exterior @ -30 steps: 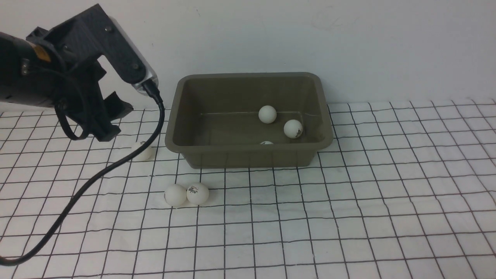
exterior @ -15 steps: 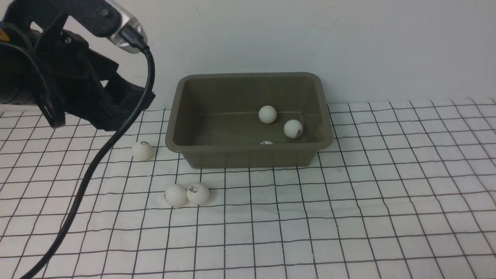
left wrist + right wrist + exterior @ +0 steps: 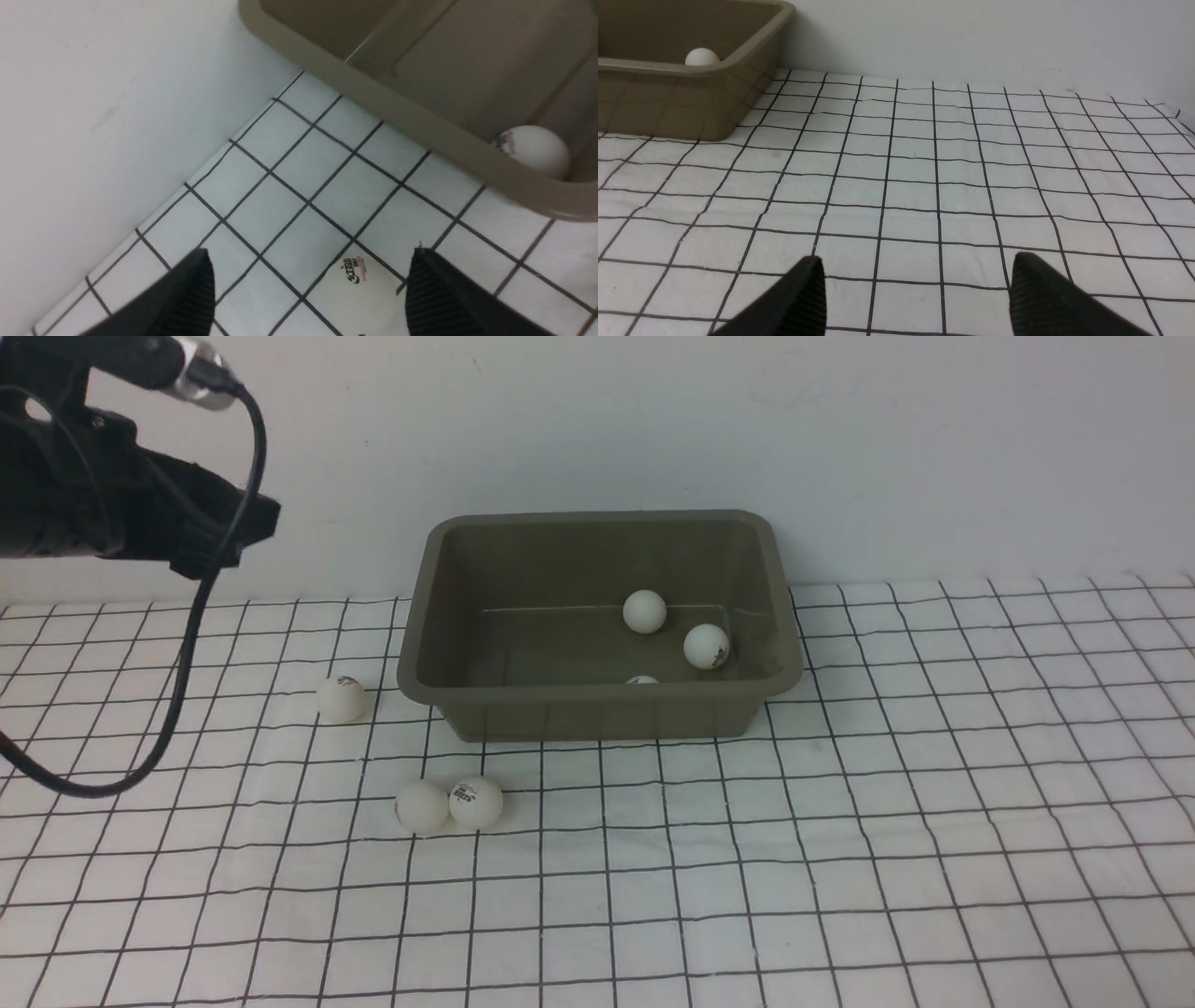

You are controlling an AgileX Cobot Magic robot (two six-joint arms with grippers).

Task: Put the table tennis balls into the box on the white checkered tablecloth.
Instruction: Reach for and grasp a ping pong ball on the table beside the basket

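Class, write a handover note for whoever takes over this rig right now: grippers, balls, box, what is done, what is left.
Left gripper: open, empty, held high to the left of the box, with a loose ball below it.
Right gripper: open, empty, over bare cloth.
Done: three balls show in the box.
To do: three on the cloth, namely the loose ball by the box's left wall and a touching pair in front of the box.
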